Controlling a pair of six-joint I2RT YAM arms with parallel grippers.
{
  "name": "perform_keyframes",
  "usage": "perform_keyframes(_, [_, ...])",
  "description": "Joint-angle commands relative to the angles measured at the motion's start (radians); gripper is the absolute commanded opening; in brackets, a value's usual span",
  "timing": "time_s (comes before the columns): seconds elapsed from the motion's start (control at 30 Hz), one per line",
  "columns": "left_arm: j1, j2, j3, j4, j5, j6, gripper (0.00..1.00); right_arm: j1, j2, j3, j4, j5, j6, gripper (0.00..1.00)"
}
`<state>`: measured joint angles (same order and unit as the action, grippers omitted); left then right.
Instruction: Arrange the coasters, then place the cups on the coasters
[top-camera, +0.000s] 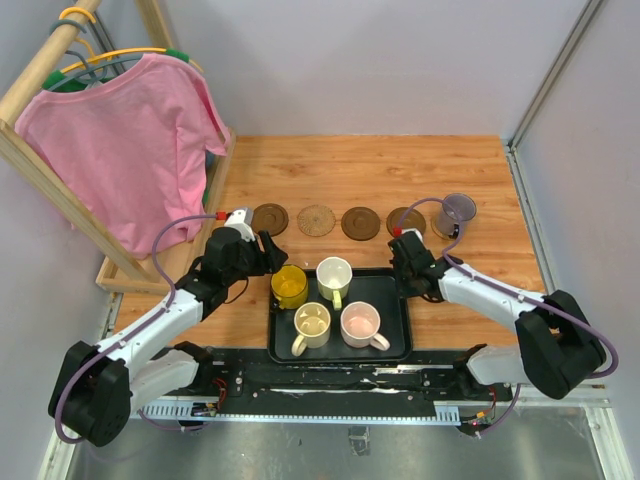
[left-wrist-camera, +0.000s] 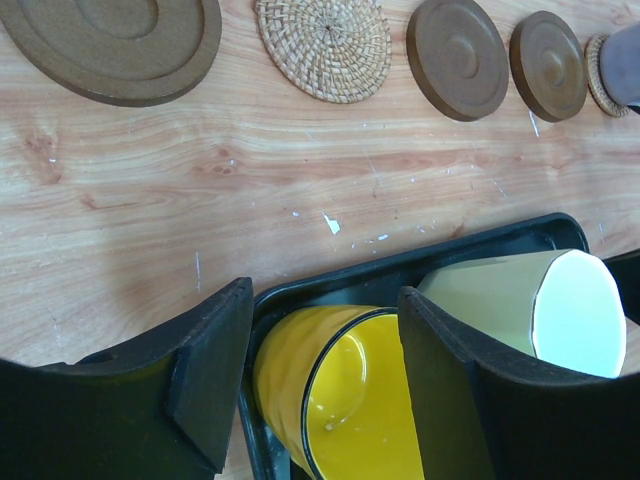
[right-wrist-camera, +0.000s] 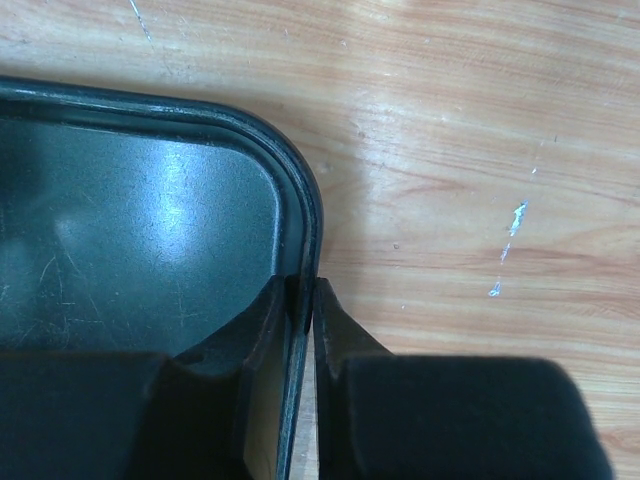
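Note:
Five coasters lie in a row behind the tray: dark brown (top-camera: 270, 217), tan woven (top-camera: 317, 219), two more dark brown (top-camera: 361, 223) (top-camera: 405, 221), and a tan one (top-camera: 441, 226) under the grey-purple cup (top-camera: 458, 209). The black tray (top-camera: 392, 300) holds the yellow cup (top-camera: 289, 286), pale green cup (top-camera: 333, 277), cream cup (top-camera: 311, 325) and pink cup (top-camera: 360, 324). My left gripper (left-wrist-camera: 325, 320) is open, with the yellow cup (left-wrist-camera: 335, 400) beyond and below its fingers. My right gripper (right-wrist-camera: 305, 290) is shut on the tray's right rim (right-wrist-camera: 300, 215).
A wooden rack with a pink shirt (top-camera: 130, 140) on a hanger stands at the far left, its base frame beside my left arm. Grey walls close the back and right side. Bare wooden tabletop (top-camera: 380, 170) lies behind the coasters.

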<state>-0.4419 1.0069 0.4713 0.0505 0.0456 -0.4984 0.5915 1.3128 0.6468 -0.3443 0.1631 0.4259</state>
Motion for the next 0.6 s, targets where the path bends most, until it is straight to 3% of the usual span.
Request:
perform_keyframes(0.0, [-0.006,-0.013,-0.003,0.011,0.006,0.0,0.64,0.037,-0.017,-0.006,-0.074,-0.004,0.011,0.04])
perform_keyframes(0.27, [-0.007,-0.02,-0.007,0.007,0.005,0.0,0.64,0.046,-0.035,-0.005,-0.098,0.02,0.025,0.11])
perform_keyframes(0.33, [-0.006,-0.021,-0.008,0.008,0.005,0.0,0.64,0.048,-0.041,-0.006,-0.102,0.03,0.027,0.26])
perform_keyframes(0.57, [-0.006,-0.02,-0.007,0.008,-0.001,0.003,0.64,0.051,-0.079,0.023,-0.144,0.104,0.031,0.53])
